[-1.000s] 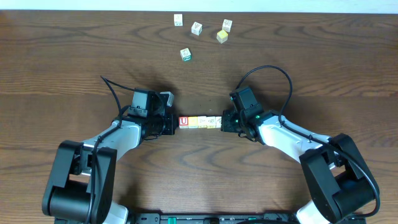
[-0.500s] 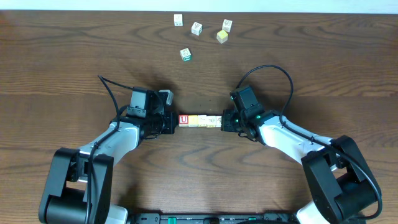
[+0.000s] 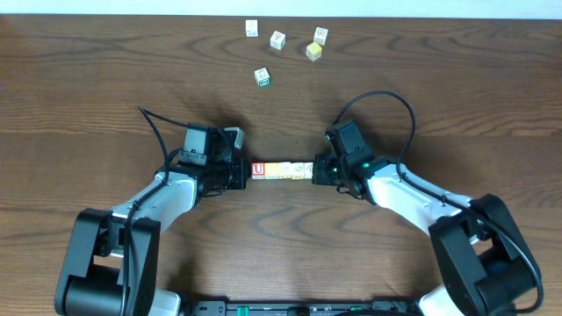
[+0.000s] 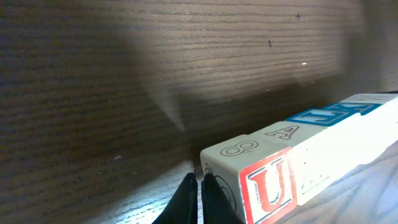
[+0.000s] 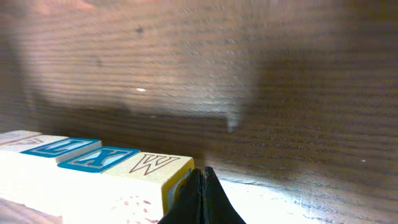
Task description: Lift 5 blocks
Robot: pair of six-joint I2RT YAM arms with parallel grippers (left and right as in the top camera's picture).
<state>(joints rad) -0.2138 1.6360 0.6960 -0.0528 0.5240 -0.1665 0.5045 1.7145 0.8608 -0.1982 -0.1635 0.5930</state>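
Fingers closed tight on both arms: left fingers (image 3: 241,173) and right fingers (image 3: 318,170) press tip-first on opposite ends of the row of blocks (image 3: 281,170) — seemingly just clear of the counter (image 3: 105,96).

The blocks (image 3: 282,170) formed one straight row of five pale wooden cubes, set face to face and running left to right over the middle of the table (image 3: 88,96). The U block (image 4: 267,186) showed a red-framed end. After it came an A top, two blue-lettered tops, and the W block (image 5: 152,165) with a yellow side.
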